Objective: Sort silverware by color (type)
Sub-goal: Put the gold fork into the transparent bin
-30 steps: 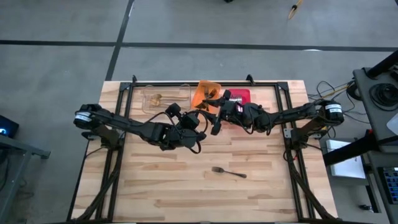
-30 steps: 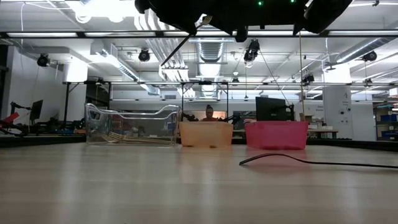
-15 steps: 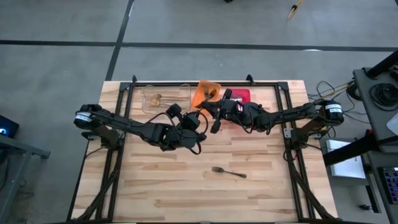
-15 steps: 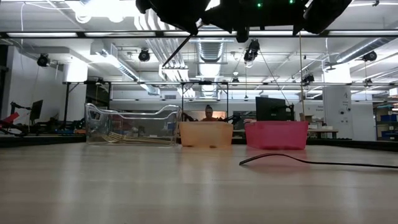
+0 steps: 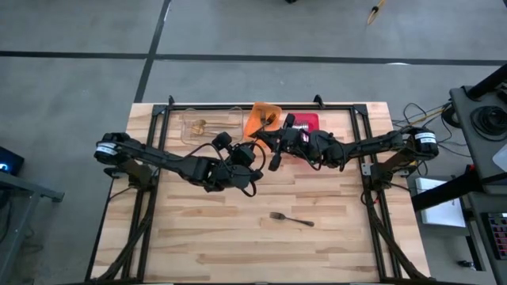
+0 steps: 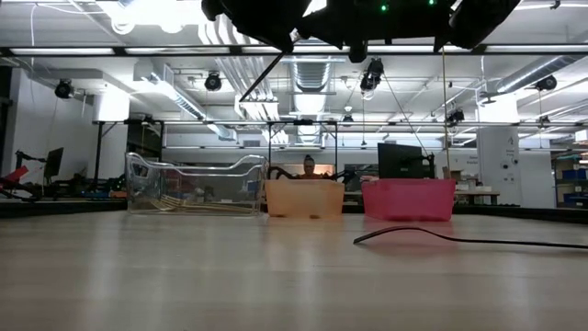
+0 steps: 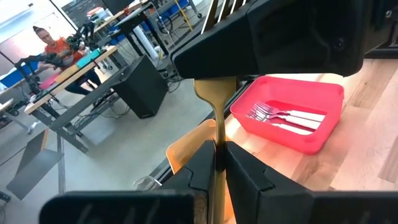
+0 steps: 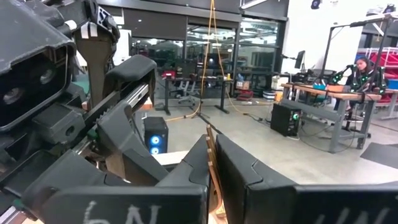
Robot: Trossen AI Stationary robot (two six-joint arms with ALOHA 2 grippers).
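The right pincer [image 8: 211, 163] has just closed on the gold fork [image 7: 215, 99], which the left pincer [image 7: 217, 163] also clamps, above the desk [image 5: 222, 237] beside the orange bin [image 5: 261, 116]. The handover seems underway; one black fork [image 5: 290, 218] lies unsorted.

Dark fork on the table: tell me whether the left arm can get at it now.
Probably not yet. The path over the table to the dark fork looks free, but the left gripper is shut on a gold utensil that the right gripper also pinches; it must release first.
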